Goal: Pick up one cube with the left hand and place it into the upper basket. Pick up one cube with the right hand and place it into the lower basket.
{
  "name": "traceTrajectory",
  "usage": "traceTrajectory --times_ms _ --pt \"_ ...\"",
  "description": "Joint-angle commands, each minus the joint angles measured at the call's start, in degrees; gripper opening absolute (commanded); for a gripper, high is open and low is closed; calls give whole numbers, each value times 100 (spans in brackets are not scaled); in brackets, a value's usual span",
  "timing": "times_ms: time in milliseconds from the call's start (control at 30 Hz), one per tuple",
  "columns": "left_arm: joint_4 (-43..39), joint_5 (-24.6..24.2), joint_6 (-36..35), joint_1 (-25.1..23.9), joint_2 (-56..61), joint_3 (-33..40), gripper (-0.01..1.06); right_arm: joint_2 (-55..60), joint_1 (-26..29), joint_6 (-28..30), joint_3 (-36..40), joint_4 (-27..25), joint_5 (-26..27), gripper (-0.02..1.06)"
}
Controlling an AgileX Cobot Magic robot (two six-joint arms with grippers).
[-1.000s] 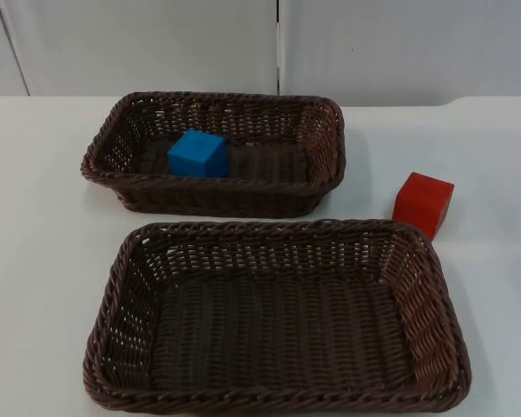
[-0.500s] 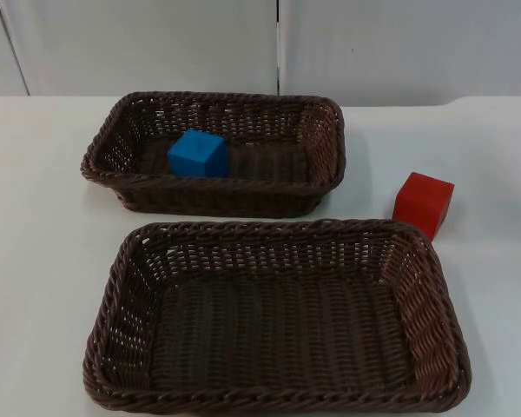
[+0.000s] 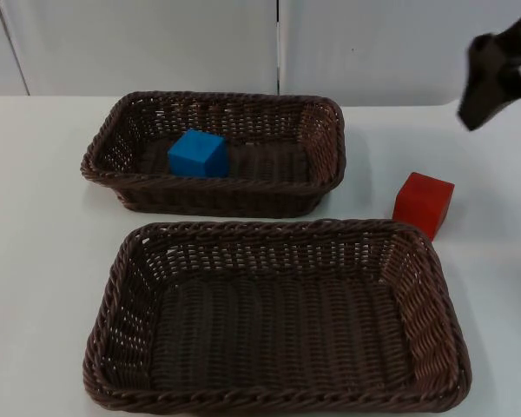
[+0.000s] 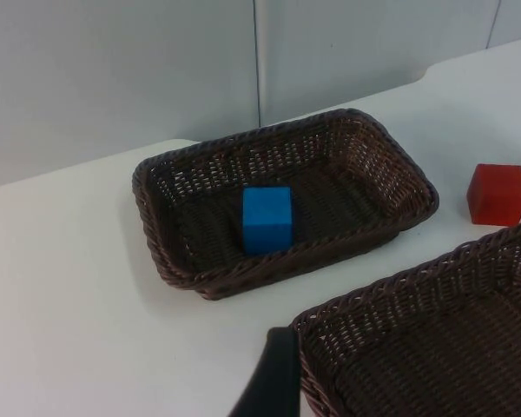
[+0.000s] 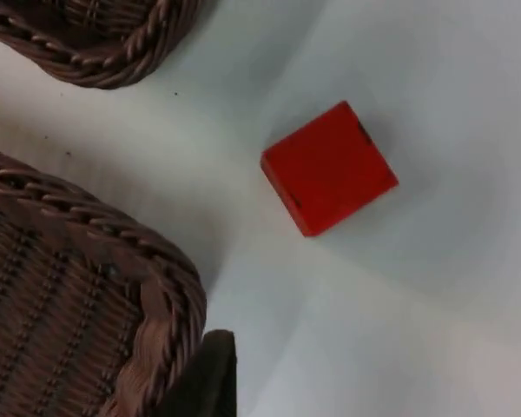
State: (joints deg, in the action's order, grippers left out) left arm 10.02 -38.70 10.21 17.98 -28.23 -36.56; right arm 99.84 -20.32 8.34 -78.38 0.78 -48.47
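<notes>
1. A lab-style robot test bench: a bare white table top (image 3: 43,217) ending at a plain grey partition wall (image 3: 139,43) at 12 o'clock.
2. Staged props: two dark brown woven wicker baskets (image 3: 213,195), a blue cube (image 3: 196,153), a red cube (image 3: 423,202).

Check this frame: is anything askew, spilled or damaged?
Nothing stands out. The blue cube sits flat inside the upper basket, the lower basket is intact, and the red cube rests on the table beside it. The right gripper hangs above.
</notes>
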Motion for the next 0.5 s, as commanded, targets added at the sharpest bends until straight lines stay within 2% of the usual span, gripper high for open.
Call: traceTrajectory --times_ms 0,333,467 --pt "-30 -23 -4 22 20 26 78 391 -46 30 -361 105 27 105" --pt "-165 -18 -4 22 20 26 78 1442 -46 483 -1239 83 -299 105" --pt "-178 -18 -4 22 20 26 78 1799 -46 658 -1369 83 -171 105"
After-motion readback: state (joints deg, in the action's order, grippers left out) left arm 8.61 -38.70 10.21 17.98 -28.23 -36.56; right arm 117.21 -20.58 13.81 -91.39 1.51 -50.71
